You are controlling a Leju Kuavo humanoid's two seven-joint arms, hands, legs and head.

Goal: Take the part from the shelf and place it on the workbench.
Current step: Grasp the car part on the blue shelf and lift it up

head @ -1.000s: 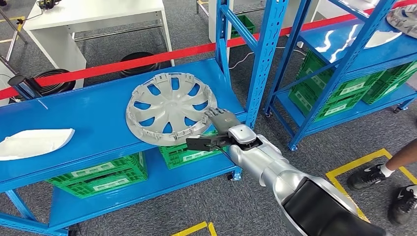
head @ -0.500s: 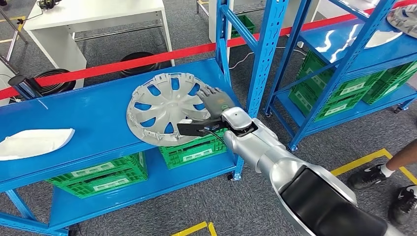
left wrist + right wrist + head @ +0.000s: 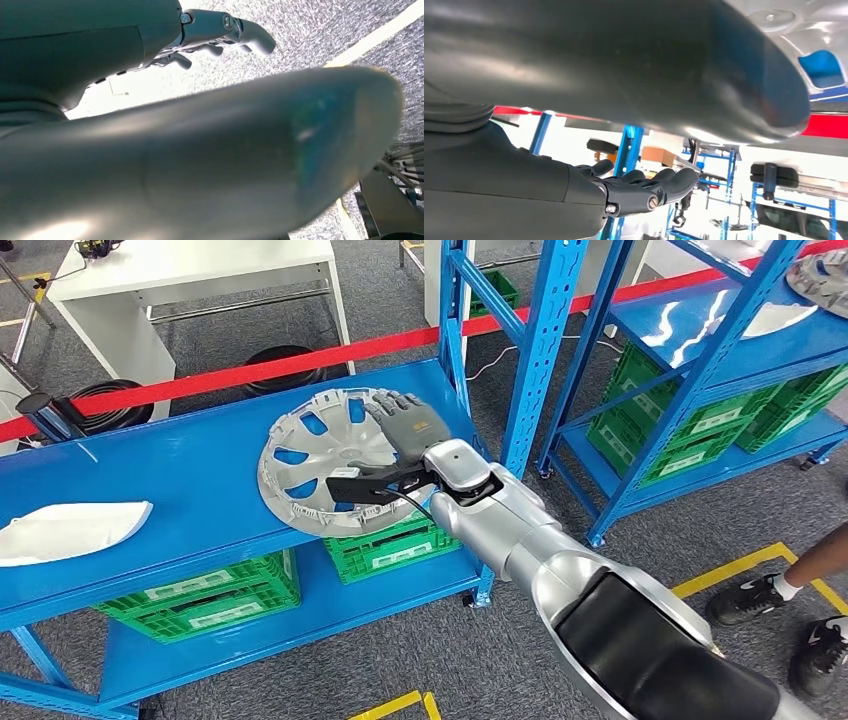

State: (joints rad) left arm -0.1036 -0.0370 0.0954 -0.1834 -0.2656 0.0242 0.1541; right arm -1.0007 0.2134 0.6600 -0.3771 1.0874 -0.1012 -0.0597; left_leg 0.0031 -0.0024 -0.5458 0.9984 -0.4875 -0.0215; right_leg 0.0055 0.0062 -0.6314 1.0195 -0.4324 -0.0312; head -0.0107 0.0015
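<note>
Head view, frame centre: wheel cover [image 3: 330, 462] lay on blue shelf [image 3: 190, 475], overhanging its front edge. Right hand [image 3: 405, 425] hovered over cover's rim, fingers spread, nothing gripped. Lift and carry to workbench outstanding. Left hand [image 3: 220, 32] loosely curled, empty.

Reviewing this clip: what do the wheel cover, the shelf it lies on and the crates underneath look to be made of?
Wheel cover: likely moulded plastic with matt silver paint, given its thin spokes and clip tabs around the rim. Shelf: probably steel, glossy blue coat, perforated uprights. Crates: green plastic with ribbed lattice walls. The right hand hovers over the cover.
</note>
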